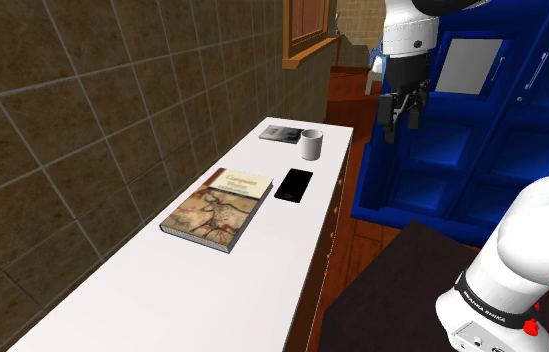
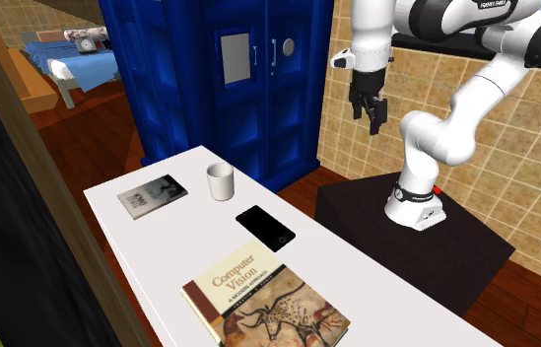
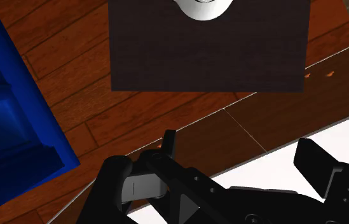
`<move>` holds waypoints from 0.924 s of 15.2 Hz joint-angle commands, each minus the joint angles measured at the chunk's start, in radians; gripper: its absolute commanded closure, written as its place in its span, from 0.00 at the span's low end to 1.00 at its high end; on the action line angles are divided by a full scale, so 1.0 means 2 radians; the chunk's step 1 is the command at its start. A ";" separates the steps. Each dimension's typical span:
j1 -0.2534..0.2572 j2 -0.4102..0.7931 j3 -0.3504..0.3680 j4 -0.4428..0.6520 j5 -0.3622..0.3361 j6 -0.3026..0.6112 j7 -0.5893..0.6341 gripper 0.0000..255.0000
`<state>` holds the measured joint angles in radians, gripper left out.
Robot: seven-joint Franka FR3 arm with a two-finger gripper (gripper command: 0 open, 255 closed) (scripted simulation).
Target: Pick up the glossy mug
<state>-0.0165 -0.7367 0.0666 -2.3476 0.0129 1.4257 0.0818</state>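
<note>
Well, spotted all-black two-finger gripper (image 1: 400,112) high off long white counter's (image 1: 212,290) edge, fingers (image 3: 316,162) wide apart, gripped nothing, saw small glossy white mug (image 1: 310,144) upright near flat black phone (image 1: 294,185).

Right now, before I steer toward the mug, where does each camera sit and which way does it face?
Shoulder view: beside and a little behind the stand, looking along the white counter toward the mug; the arm shows at lower right, the gripper up high.
Second exterior view: across the counter, facing the robot; the whole arm and the stand show.
Wrist view: on the hand, looking down at the wood floor, stand and counter edge; open fingers show.
Shared: both exterior views show the mug, book and phone.
</note>
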 commanded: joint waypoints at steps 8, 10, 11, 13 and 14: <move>-0.012 0.111 -0.018 0.028 -0.023 0.095 -0.028 0.00; -0.015 0.145 -0.023 0.042 -0.028 0.118 -0.035 0.00; -0.016 0.162 -0.025 0.050 -0.030 0.129 -0.038 0.00; -0.019 0.197 -0.029 0.067 -0.034 0.149 -0.045 0.00; -0.020 0.215 -0.031 0.077 -0.036 0.159 -0.048 0.00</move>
<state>-0.0526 -0.3368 0.0119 -2.1962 -0.0528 1.7132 -0.0044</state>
